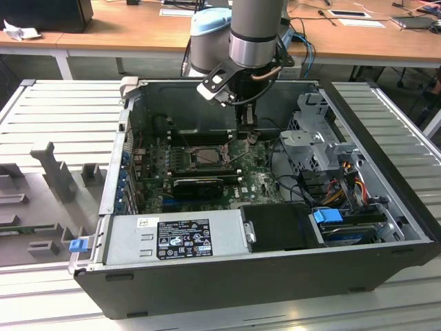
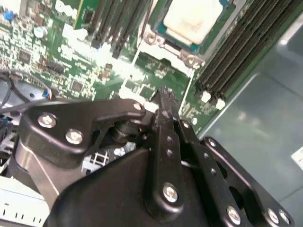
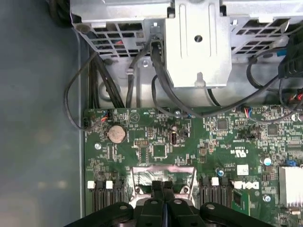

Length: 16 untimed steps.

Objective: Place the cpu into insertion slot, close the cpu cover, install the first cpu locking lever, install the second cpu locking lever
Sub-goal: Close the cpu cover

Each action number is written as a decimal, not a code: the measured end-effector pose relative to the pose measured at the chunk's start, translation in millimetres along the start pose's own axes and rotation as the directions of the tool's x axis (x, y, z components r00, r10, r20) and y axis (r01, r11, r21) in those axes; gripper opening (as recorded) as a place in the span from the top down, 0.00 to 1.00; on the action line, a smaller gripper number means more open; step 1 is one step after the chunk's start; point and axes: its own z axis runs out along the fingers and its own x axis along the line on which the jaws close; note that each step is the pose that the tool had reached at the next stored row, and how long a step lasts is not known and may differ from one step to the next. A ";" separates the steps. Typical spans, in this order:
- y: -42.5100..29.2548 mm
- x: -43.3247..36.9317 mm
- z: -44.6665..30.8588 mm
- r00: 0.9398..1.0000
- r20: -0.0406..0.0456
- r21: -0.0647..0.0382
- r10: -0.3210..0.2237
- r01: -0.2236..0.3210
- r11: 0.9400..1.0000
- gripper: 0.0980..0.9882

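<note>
Exterior view, upper centre: one gripper point(image 1: 247, 135), fingers pressed together, low over one motherboard point(image 1: 256, 181), right of one insertion slot point(image 1: 185, 158); second wrist view, one cpu point(image 2: 194, 19) seated.

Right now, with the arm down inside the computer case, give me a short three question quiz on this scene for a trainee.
1. True or false: the cpu lies in the insertion slot.
2. Choose: in the first wrist view, the tool has its fingers A spread wide, B closed together, C holding the cpu.
3. Fill in: in the exterior view, the tool hangs toward the view's ____ of the insertion slot.
Key: 1 true; 2 B; 3 right.
</note>
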 end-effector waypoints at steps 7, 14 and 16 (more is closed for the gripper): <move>10.0 0.2 0.4 1.000 0.000 0.001 0.000 0.000 1.000 0.99; 34.1 1.0 2.7 1.000 -0.001 0.001 -0.021 0.021 1.000 0.99; 33.9 0.7 7.4 0.999 -0.002 0.002 -0.046 0.046 0.999 0.99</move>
